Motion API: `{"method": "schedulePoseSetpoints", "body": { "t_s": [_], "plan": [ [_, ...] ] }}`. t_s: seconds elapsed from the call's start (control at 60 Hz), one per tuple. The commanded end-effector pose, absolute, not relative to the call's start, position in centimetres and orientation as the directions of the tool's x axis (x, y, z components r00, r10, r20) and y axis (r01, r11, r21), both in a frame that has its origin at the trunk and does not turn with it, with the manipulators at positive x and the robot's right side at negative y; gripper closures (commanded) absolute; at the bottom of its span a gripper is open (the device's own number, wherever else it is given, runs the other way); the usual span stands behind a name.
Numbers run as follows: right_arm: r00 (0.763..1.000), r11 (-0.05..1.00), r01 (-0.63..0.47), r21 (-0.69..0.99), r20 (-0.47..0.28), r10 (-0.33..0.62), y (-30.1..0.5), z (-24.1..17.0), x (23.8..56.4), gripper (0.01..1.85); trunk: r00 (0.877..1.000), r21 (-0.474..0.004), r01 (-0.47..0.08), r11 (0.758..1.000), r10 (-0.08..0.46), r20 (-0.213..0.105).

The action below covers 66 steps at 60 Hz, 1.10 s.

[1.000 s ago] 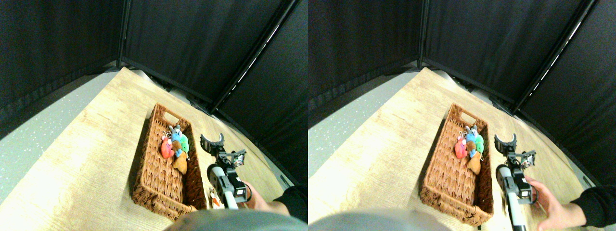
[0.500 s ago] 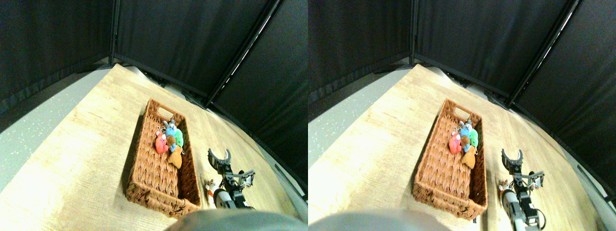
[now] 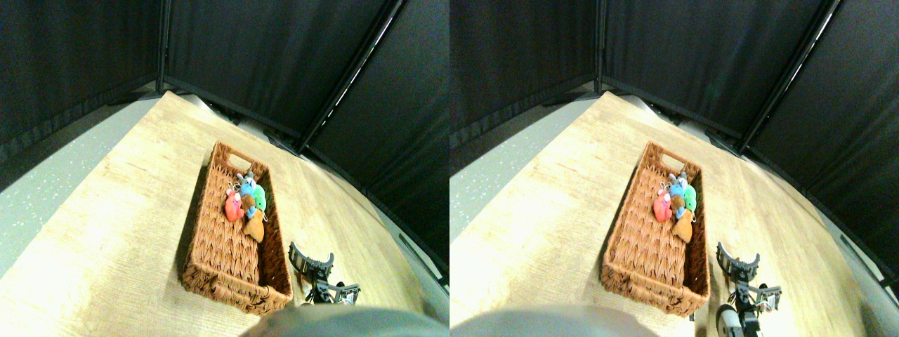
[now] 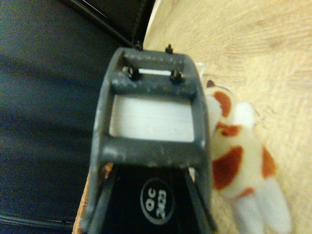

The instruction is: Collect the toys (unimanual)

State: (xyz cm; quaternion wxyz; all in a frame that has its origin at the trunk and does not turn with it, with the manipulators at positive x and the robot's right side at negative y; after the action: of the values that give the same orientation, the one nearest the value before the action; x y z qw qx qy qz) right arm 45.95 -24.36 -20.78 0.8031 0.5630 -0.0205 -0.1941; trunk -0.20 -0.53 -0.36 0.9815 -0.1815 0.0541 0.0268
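I have the right gripper (image 3: 311, 261) low in the lower right of the forward view, just beside the near right corner of the wicker basket (image 3: 211, 260). Its curved dark jaws stand spread apart in a wide arc with nothing between them, so I read it as open and empty.

The basket sits in the middle of the frame on the light wooden tabletop (image 3: 112, 225), its long axis running from lower middle toward upper middle, with a cut-out handle at the far end. Inside it, toward the far half and against the right wall, I see a cluster of toys touching one another: a pink-red toy (image 3: 232, 206) on the left of the heap, a blue toy (image 3: 246, 189) above the centre, a green toy (image 3: 260, 197) on the right, a brown toy (image 3: 247, 203) in the centre, and a tan toy (image 3: 255, 227) lowest of the group. White loop cords show faintly near the upper left of the heap.

In the wrist view the dark jaw frame fills the centre, and a white toy with red-brown patches (image 4: 237, 161) lies on the wood at the right of that picture, right up against the edge of the jaw frame. I cannot tell from here whether the jaw actually touches it. Black curtain panels (image 3: 281, 63) close off the background.
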Motion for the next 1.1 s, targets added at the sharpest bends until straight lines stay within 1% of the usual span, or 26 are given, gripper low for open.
{"method": "schedulePoseSetpoints", "body": {
  "t_s": [0.017,0.067,0.1,0.15,0.267,0.367,0.417,0.483,0.617,0.633,0.65,0.667,0.7,0.717,0.75,0.767,0.783,0.817,0.833,0.85,0.883,0.9,0.967,1.05,1.067,1.1],
  "plan": [
    [0.926,0.281,0.244,0.928,-0.137,-0.352,-24.8,-20.5,46.0,0.9,0.991,-0.363,-0.073,0.929,0.027,-0.13],
    [0.913,0.269,0.266,0.926,-0.152,-0.38,-25.2,-20.9,45.7,0.96,0.991,-0.361,-0.071,0.93,0.025,-0.129],
    [0.903,0.262,0.28,0.924,-0.16,-0.4,-25.5,-21.2,45.5,0.94,0.991,-0.36,-0.07,0.93,0.024,-0.131],
    [0.899,0.255,0.286,0.924,-0.166,-0.407,-25.9,-21.5,45.4,0.94,0.99,-0.356,-0.068,0.932,0.021,-0.136],
    [0.89,0.242,0.296,0.924,-0.176,-0.42,-26.8,-22.3,45.3,1.04,0.991,-0.349,-0.061,0.935,0.014,-0.134],
    [0.891,0.235,0.303,0.924,-0.187,-0.414,-27.7,-23.3,45.3,1.03,0.991,-0.344,-0.059,0.937,0.013,-0.134],
    [0.886,0.213,0.309,0.927,-0.199,-0.419,-28.0,-23.6,45.3,1.02,0.991,-0.34,-0.058,0.939,0.012,-0.136],
    [0.871,0.18,0.326,0.928,-0.221,-0.438,-28.6,-24.5,45.4,1.01,0.991,-0.341,-0.06,0.938,0.013,-0.136],
    [0.86,0.16,0.336,0.928,-0.233,-0.455,-29.1,-25.7,45.6,1.08,0.99,-0.34,-0.065,0.938,0.018,-0.141],
    [0.855,0.151,0.335,0.93,-0.232,-0.465,-29.1,-25.8,45.7,1.11,0.99,-0.34,-0.064,0.938,0.016,-0.143],
    [0.854,0.152,0.332,0.931,-0.229,-0.467,-29.1,-25.9,45.8,1.19,0.99,-0.34,-0.064,0.938,0.016,-0.143],
    [0.851,0.154,0.333,0.93,-0.227,-0.473,-29.0,-25.9,45.8,1.31,0.99,-0.34,-0.064,0.938,0.016,-0.143],
    [0.837,0.16,0.344,0.925,-0.224,-0.5,-28.8,-25.7,46.0,1.57,0.99,-0.34,-0.063,0.938,0.015,-0.143],
    [0.837,0.16,0.344,0.925,-0.224,-0.5,-28.8,-25.7,46.0,1.57,0.99,-0.341,-0.062,0.938,0.014,-0.143],
    [0.819,0.163,0.354,0.921,-0.22,-0.53,-28.6,-25.5,46.0,1.74,0.99,-0.341,-0.062,0.938,0.014,-0.143],
    [0.802,0.167,0.363,0.917,-0.217,-0.556,-28.4,-25.4,46.0,1.78,0.99,-0.341,-0.062,0.938,0.014,-0.143],
    [0.795,0.172,0.369,0.913,-0.214,-0.568,-28.4,-25.3,46.0,1.79,0.99,-0.341,-0.062,0.938,0.014,-0.143],
    [0.794,0.176,0.37,0.912,-0.212,-0.57,-28.3,-25.2,46.1,1.78,0.99,-0.341,-0.062,0.938,0.014,-0.143],
    [0.789,0.169,0.365,0.915,-0.207,-0.579,-28.3,-25.2,46.2,1.78,0.99,-0.341,-0.062,0.938,0.014,-0.143],
    [0.789,0.166,0.359,0.919,-0.203,-0.58,-28.2,-25.1,46.2,1.79,0.99,-0.341,-0.062,0.938,0.014,-0.143],
    [0.801,0.184,0.35,0.919,-0.192,-0.567,-28.3,-25.0,46.4,1.8,0.99,-0.341,-0.062,0.938,0.014,-0.143],
    [0.801,0.184,0.35,0.919,-0.192,-0.567,-28.3,-25.0,46.4,1.8,0.99,-0.341,-0.062,0.938,0.014,-0.143],
    [0.835,0.187,0.318,0.929,-0.182,-0.519,-28.4,-24.6,46.8,1.8,0.99,-0.345,-0.061,0.936,0.013,-0.139],
    [0.838,0.196,0.307,0.931,-0.167,-0.519,-28.1,-24.1,47.1,1.8,0.99,-0.347,-0.061,0.936,0.013,-0.138],
    [0.847,0.204,0.303,0.931,-0.165,-0.506,-28.0,-24.0,47.2,1.8,0.99,-0.347,-0.061,0.936,0.013,-0.138],
    [0.851,0.211,0.293,0.932,-0.154,-0.502,-27.7,-23.8,47.2,1.8,0.991,-0.347,-0.062,0.936,0.015,-0.136]
  ]
}}
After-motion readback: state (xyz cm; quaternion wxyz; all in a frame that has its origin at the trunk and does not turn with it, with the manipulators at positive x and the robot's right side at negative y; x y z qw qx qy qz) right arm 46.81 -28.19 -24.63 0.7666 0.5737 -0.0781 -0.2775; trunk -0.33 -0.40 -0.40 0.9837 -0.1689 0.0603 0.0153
